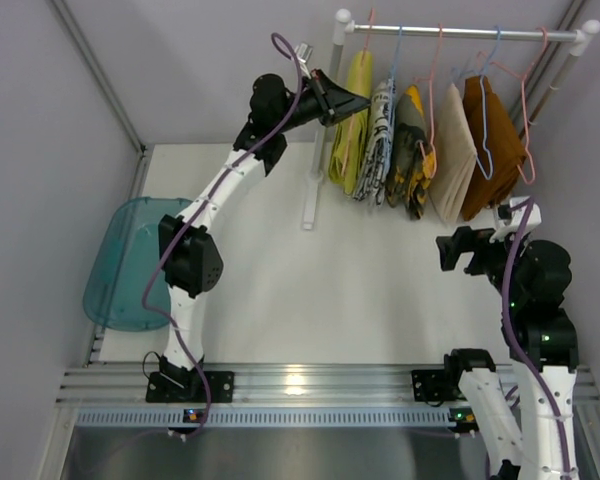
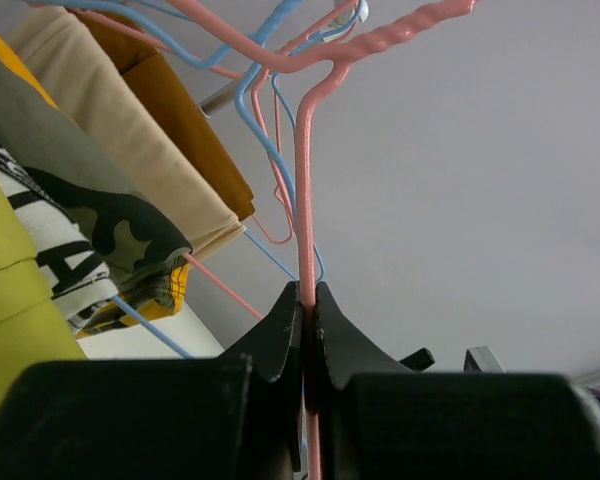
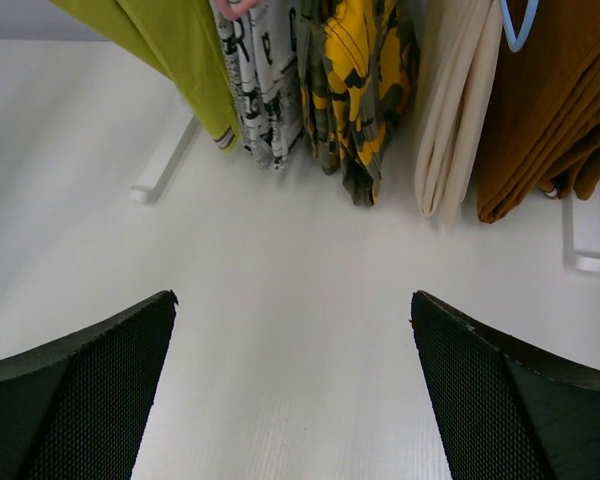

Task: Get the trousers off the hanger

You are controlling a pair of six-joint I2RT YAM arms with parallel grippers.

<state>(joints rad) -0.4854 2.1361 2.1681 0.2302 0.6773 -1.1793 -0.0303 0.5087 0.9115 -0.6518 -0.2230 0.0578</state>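
The yellow-green trousers point(image 1: 356, 125) hang at the left end of the rail on the pink hanger point(image 1: 368, 32). My left gripper point(image 1: 360, 100) is raised against their upper left side. In the left wrist view it point(image 2: 305, 300) is shut on the pink hanger's wire point(image 2: 303, 200), which runs up between the jaws to the twisted neck; the trousers point(image 2: 5, 300) fill the left edge. My right gripper point(image 1: 463, 250) is open and empty over the table, right of centre. In the right wrist view its fingers point(image 3: 90, 380) stand wide apart, with the trousers' lower end point(image 3: 185, 60) far ahead on the left.
The rail point(image 1: 460, 33) also carries a black-and-white printed garment point(image 1: 380, 130), a mustard camouflage one point(image 1: 416, 165), a beige one point(image 1: 452, 150) and a brown one point(image 1: 492, 140), on blue and pink hangers. A white rack foot point(image 1: 310, 200) lies on the table. A teal bin point(image 1: 130, 262) sits at the left.
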